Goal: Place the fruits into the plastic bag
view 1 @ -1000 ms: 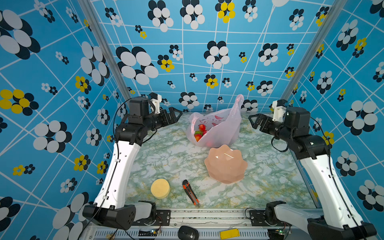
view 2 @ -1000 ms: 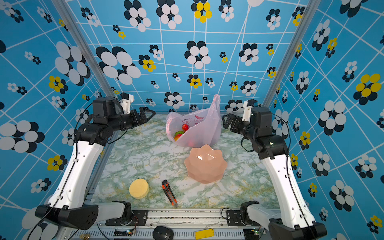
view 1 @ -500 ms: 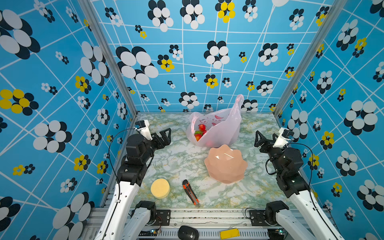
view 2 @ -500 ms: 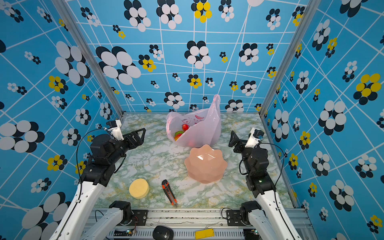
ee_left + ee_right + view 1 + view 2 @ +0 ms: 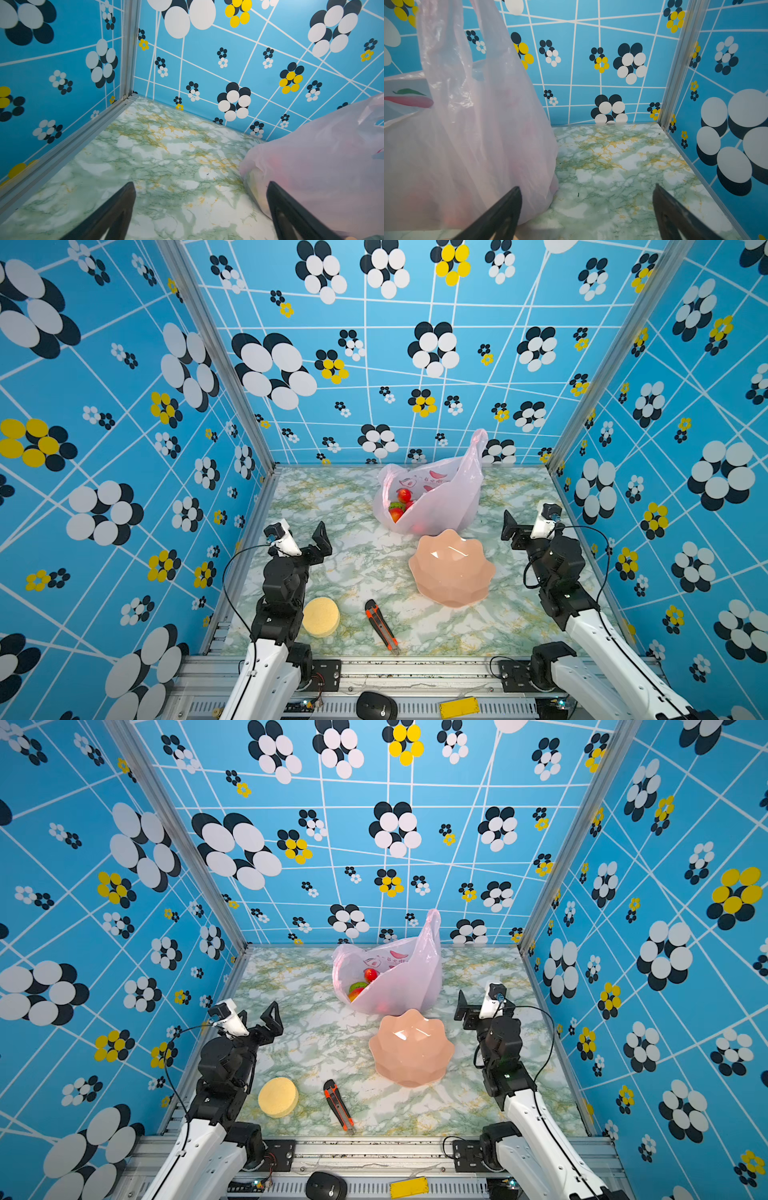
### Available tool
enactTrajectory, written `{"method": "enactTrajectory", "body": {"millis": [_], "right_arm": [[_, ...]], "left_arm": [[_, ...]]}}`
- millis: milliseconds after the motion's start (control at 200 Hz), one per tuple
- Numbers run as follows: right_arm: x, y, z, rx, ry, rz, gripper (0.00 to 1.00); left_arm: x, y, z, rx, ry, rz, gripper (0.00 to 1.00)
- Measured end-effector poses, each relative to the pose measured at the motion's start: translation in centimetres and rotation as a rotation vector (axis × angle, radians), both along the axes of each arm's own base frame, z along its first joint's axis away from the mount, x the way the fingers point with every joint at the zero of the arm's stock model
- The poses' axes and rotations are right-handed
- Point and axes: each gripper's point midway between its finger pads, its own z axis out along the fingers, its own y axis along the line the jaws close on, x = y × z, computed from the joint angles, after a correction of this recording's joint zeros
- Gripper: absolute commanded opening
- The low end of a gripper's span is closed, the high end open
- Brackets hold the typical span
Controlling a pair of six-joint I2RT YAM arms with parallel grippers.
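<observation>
Plastic bag (image 5: 436, 497) stands at the far centre of the table (image 5: 353, 572), mouth open toward the left. Fruits (image 5: 400, 502) sit inside it; red and green ones show through the mouth in both top views. Left gripper (image 5: 200, 186): fingers (image 5: 116, 207) spread wide, holding nothing, near-left of the bag and apart from it. Right gripper (image 5: 586, 190): fingers (image 5: 500, 209) spread wide too, holding nothing, near the bag's right side, no contact. Bag lies between the two grippers, farther back. Pink bowl (image 5: 452, 568) sits just on the near side of the bag.
</observation>
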Motion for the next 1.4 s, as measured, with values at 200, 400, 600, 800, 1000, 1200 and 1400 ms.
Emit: {"method": "enactTrajectory", "body": {"millis": [200,400,600,800,1000,1200,1400], "right_arm": [[0.8,-1.1,-3.0,-0.022,0.053,-0.041,0.99],[1.4,-2.5,-6.8,-0.028,0.125,-0.089,0.99],[1.9,-3.9,-9.2,-0.018,0.162,-0.133,0.99],[2.5,-3.9,-10.9,-0.023,0.183,-0.139,0.99],[3.0,-4.1,-11.4,-0.028,0.173,-0.148,0.99],[3.5,-4.1,-12.2,-0.040,0.166,-0.146,0.99],[3.6,-4.0,-13.4,-0.048,0.169,-0.145,0.99]], "left_arm": [[-0.2,1.5,-0.7,0.047,0.005,0.083,0.99],[-0.1,1.8,-2.1,0.075,0.030,0.104,0.99],[-0.1,2.0,-3.2,0.086,0.057,0.110,0.99],[0.2,2.0,-3.6,0.092,0.070,0.112,0.99],[0.3,2.0,-3.7,0.096,0.072,0.112,0.99],[0.6,2.0,-4.1,0.099,0.086,0.112,0.99],[1.0,2.0,-4.9,0.118,0.115,0.117,0.99]]}}
